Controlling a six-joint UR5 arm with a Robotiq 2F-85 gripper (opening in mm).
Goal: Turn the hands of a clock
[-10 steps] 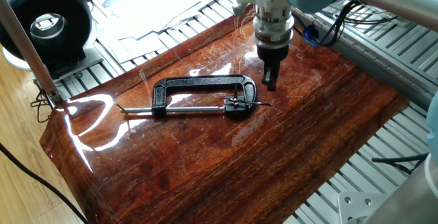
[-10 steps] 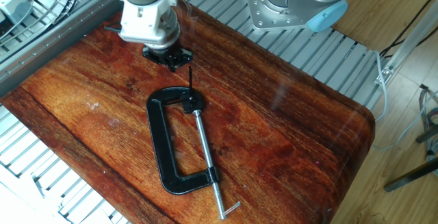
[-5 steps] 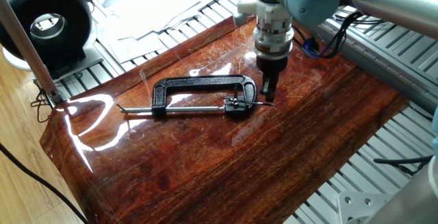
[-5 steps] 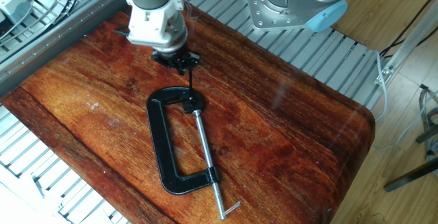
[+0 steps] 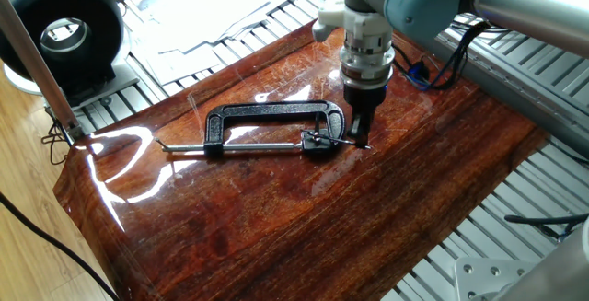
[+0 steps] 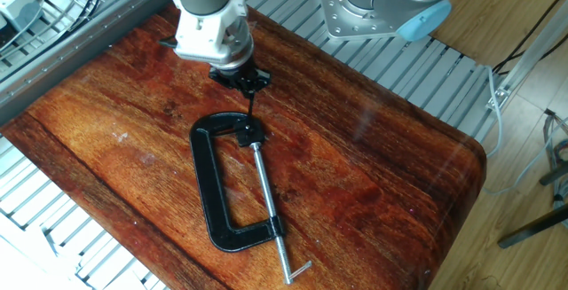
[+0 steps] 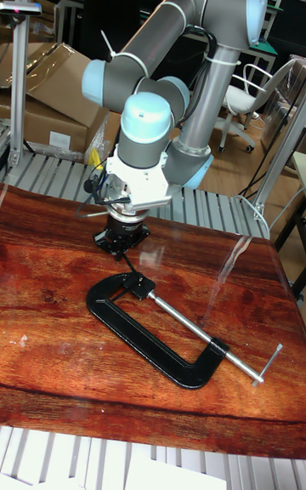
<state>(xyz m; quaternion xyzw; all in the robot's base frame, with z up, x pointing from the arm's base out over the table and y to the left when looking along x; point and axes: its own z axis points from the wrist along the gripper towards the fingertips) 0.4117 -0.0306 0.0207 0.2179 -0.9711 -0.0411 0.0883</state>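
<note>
The pincer [image 5: 362,138] has dropped from above the clamp [image 5: 267,121] down beside the pin [image 5: 354,141]. Its grip state is unclear; turning looks imminent.

- The clock [image 5: 276,117] [image 6: 217,192] [image 7: 144,333], a small black block, is held in a black C-shaped clamp with a long steel screw rod and thin cross pin, which lies flat on the wooden table, its closed jaw end just below the gripper [image 5: 362,137] [image 6: 248,90] [image 7: 126,256].
- The hands [image 5: 354,141] [image 6: 249,105], a needle-thin pin on the small black block [image 5: 317,140] [image 6: 248,132] [image 7: 136,284], reach from that jaw to the gripper's tips.
</note>
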